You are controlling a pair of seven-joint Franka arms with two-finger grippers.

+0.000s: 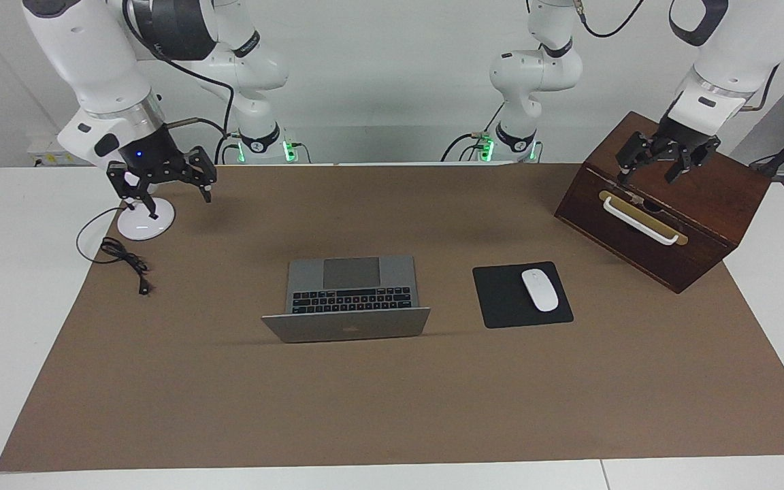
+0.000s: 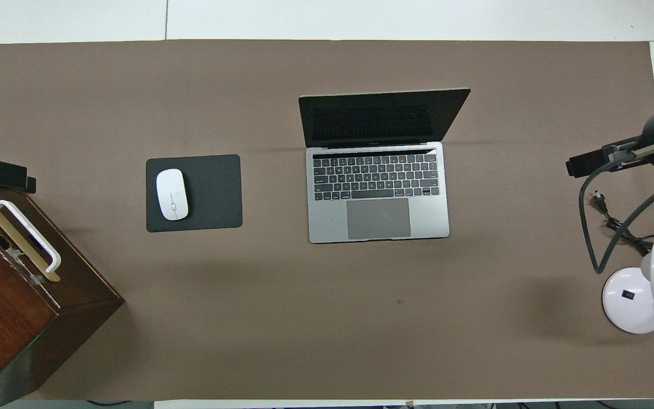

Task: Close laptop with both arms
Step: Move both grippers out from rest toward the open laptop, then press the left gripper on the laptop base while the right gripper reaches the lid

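The laptop (image 1: 348, 299) lies nearest the facing camera, open in the middle of the brown surface (image 1: 392, 408), its lid (image 1: 346, 324) tilted up on the side farther from the robots, keyboard and trackpad toward them. Beside it, toward the left arm's end of the surface, a white mouse (image 1: 540, 289) rests on a black mouse pad (image 1: 501, 299). Nearer to the robots at that same end stands a dark wooden box (image 1: 705, 204) with a white handle (image 1: 639, 221) – the left gripper (image 1: 667, 160) hangs just past its handle side, fingers spread apart. At the right arm's end, the right gripper (image 1: 160, 180) hovers on the facing camera's side of a white lamp base (image 1: 145, 221), fingers wide apart too, a black cable (image 1: 126, 262) lying just beside the base – both grippers well apart from the laptop
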